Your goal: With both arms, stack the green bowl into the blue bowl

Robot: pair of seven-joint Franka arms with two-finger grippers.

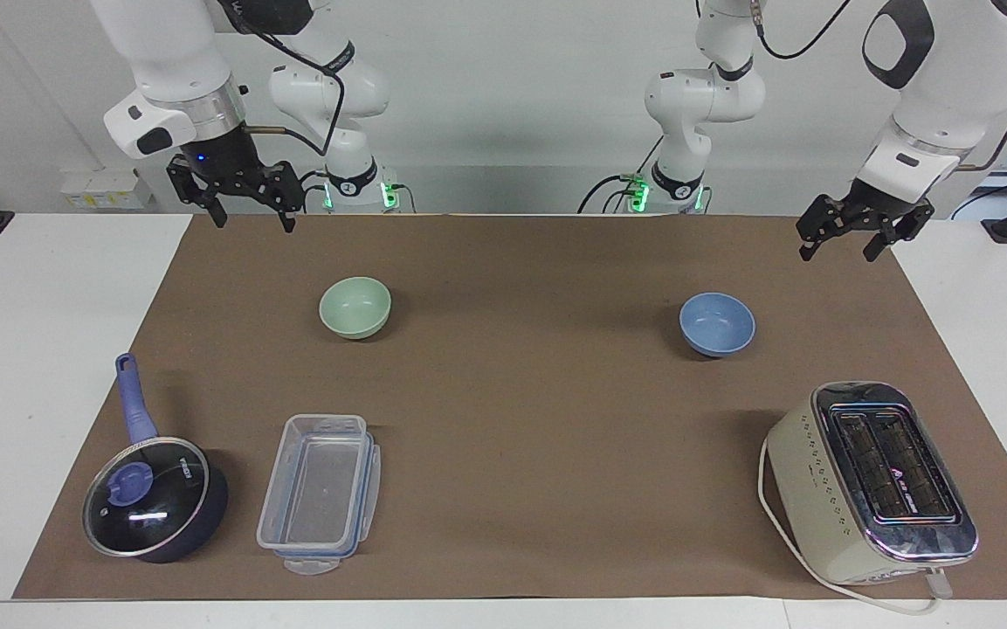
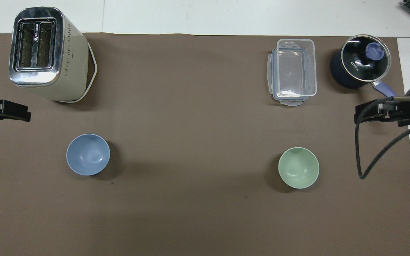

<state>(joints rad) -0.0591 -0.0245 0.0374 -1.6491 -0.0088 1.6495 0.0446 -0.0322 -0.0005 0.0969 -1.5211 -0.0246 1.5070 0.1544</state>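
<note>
In the facing view we see both grippers whole. The right gripper [image 1: 245, 205] hangs at the upper left of the frame, over the brown mat's [image 1: 520, 384] edge, its claw released and holding nothing. The left gripper [image 1: 861, 231] hangs at the upper right, over the mat's corner, likewise spread and empty. The overhead view gives us only slivers of them: the left gripper [image 2: 7, 111] pokes in at the left edge and the right gripper [image 2: 379, 112] at the right edge, side on, so there we cannot judge the fingers.

The green bowl [image 1: 355, 307] sits upright on the mat, left of centre in the facing view and lower right in the overhead view [image 2: 298, 167]. The blue bowl [image 1: 717, 324] sits upright right of centre, lower left from overhead [image 2: 88, 154]. The two stand well apart, and both interiors look empty from above.

The overhead view looks straight down the toaster's [image 2: 46, 53] slots at upper left, and shows the clear container [image 2: 293, 71] and the lidded saucepan [image 2: 363, 60] at upper right. The facing view shows the toaster's cord [image 1: 782, 542] trailing at lower right.
</note>
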